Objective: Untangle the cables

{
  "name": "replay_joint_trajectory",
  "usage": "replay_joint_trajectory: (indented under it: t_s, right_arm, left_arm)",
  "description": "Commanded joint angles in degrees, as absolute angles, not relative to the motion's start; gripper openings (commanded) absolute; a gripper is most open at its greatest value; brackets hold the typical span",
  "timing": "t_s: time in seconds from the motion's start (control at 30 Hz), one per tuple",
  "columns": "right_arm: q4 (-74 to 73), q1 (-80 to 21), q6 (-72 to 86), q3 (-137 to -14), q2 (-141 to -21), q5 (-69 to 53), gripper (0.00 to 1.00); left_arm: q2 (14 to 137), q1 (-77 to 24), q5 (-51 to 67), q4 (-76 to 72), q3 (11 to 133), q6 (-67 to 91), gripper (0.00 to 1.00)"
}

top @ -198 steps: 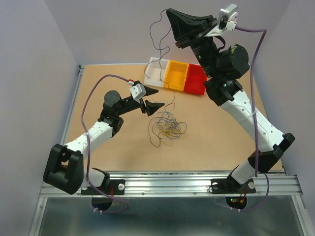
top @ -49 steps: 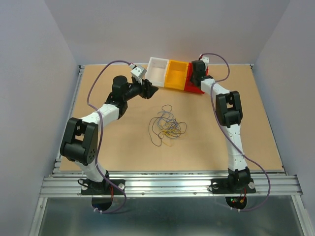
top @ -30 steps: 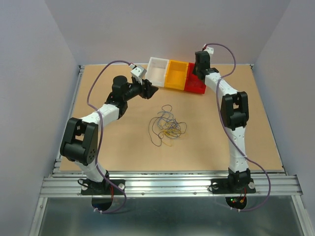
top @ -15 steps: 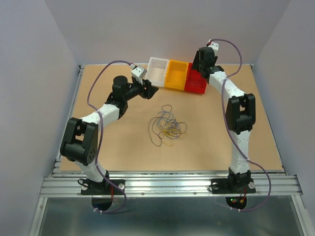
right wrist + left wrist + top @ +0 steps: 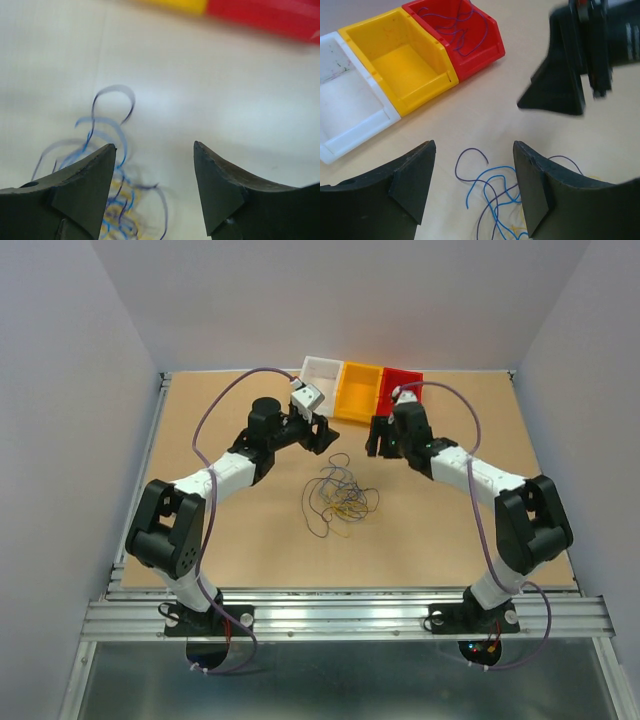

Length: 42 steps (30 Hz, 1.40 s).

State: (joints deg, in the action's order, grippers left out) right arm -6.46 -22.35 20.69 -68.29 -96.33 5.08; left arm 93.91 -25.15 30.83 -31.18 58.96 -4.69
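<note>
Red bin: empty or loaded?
Not empty. The left wrist view shows thin blue-purple wires lying inside the red bin; the yellow bin next to it is bare.

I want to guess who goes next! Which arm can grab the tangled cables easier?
Probably the right: the right gripper is open and coming down low near the cables, while the left gripper, also open, is higher up and points nearly level.
</note>
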Motion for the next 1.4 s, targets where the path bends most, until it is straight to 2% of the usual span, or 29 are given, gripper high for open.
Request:
replay_joint_trajectory:
  t_s: [0.0,0.07,0.1,0.17,0.37,0.6,0.67,0.73,1.13,1.2,1.23,1.27,1.37]
  right_arm:
    - [-0.53,-28.46,15.65,-57.33,-92.56,-1.15,0.7]
    - [3.85,-30.23,16.52,-50.58,-90.97,-0.27,0.69]
    - [6.74,-30.41,17.05,-48.62,-88.7,1.3,0.64]
    - [9.04,-30.41,18.1,-44.84,-86.41,2.54,0.6]
    - [17.13,-30.59,18.02,-35.35,-81.74,-4.03,0.51]
    - [19.77,-30.76,16.88,-35.24,-83.23,-7.9,0.46]
    - [20.3,-30.76,16.79,-35.33,-83.5,-8.17,0.41]
    - [20.3,-30.76,16.7,-35.33,-83.5,-8.09,0.31]
    - [19.34,-30.85,15.38,-35.59,-85.07,-8.79,0.31]
    - [18.81,-30.94,15.21,-36.03,-85.95,-8.88,0.27]
    - [18.63,-31.02,15.21,-36.47,-86.13,-8.88,0.2]
    - [18.55,-31.03,15.21,-36.47,-86.31,-8.79,0.18]
    - [18.02,-31.2,15.38,-36.3,-85.87,-8.09,0.17]
  left_arm:
    - [93.34,-24.79,29.27,-30.32,62.58,-7.47,0.75]
    - [93.52,-24.79,29.01,-29.97,62.75,-7.56,0.75]
    - [93.52,-24.79,29.0,-30.06,62.84,-7.73,0.75]
    - [93.43,-24.79,28.57,-30.06,62.84,-7.82,0.75]
    - [93.43,-24.79,28.13,-30.06,62.84,-8.0,0.75]
    - [93.34,-24.79,27.95,-29.97,62.84,-8.17,0.75]
    - [93.16,-24.79,27.95,-30.06,62.75,-8.09,0.74]
    - [93.08,-24.79,27.86,-30.06,62.75,-8.17,0.75]
    - [93.43,-24.79,27.77,-29.97,62.93,-8.44,0.75]
    - [93.6,-24.79,27.77,-29.97,63.02,-8.44,0.75]
    - [93.78,-24.79,27.77,-29.88,63.1,-8.35,0.74]
    - [93.78,-24.79,27.77,-29.88,63.19,-8.44,0.75]
    - [93.78,-24.79,27.6,-29.71,63.28,-8.44,0.75]
